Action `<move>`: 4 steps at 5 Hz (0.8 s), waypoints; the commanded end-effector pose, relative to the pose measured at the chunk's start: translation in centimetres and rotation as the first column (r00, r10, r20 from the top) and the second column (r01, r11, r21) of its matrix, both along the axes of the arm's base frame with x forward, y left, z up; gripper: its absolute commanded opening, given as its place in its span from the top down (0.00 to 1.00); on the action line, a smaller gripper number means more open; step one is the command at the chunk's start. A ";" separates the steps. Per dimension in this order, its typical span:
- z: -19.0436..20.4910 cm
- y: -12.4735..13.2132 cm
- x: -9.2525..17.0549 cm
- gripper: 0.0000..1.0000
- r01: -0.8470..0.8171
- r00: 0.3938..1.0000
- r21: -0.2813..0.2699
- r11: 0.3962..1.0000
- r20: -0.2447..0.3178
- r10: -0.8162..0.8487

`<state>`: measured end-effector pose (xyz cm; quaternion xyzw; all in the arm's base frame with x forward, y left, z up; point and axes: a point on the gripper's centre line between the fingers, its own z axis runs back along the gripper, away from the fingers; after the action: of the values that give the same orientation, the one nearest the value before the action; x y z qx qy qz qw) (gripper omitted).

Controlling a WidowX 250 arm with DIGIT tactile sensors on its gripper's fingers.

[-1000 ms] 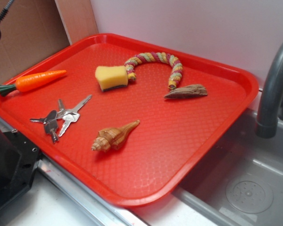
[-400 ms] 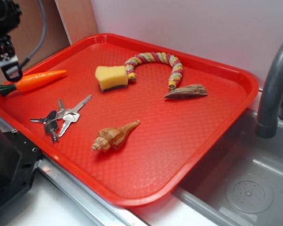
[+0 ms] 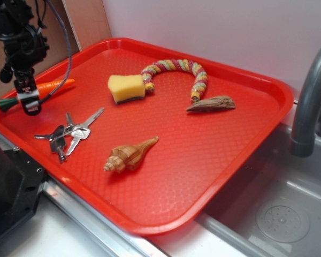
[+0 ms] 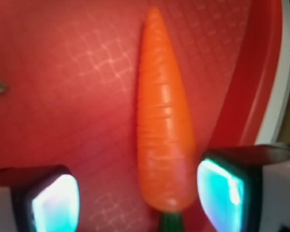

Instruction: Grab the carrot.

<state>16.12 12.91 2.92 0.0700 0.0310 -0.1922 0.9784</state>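
Note:
The orange carrot [image 3: 58, 84] with its dark green stem end [image 3: 5, 103] lies at the left edge of the red tray [image 3: 278, 91]. My gripper [image 3: 29, 100] hangs low over the carrot's thick end, hiding its middle in the exterior view. In the wrist view the carrot [image 4: 162, 121] runs lengthwise between my open fingers, closer to the right pad [image 4: 221, 193] than to the left pad [image 4: 55, 203]. Neither pad touches it. My gripper [image 4: 137, 198] holds nothing.
On the tray lie a bunch of keys [image 3: 67, 134] just right of the gripper, a tan seashell [image 3: 129, 154], a yellow sponge [image 3: 126, 88], a braided rope [image 3: 176, 68] and a wood piece [image 3: 211, 104]. A grey faucet [image 3: 310, 101] and sink [image 3: 278, 214] stand at the right.
The arm has come down from the upper left corner. The open gripper now straddles the carrot's thick end. The carrot has not moved.

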 end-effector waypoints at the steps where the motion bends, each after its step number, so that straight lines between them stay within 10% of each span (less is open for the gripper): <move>1: -1.3 -2.5 1.6 1.00 -0.034 0.999 0.008 0.999 -0.016 0.035; 4: 4.7 -5.1 1.7 1.00 -0.237 0.972 -0.014 0.971 0.003 0.237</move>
<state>17.15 7.31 7.18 0.0530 0.0481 -0.0682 0.9951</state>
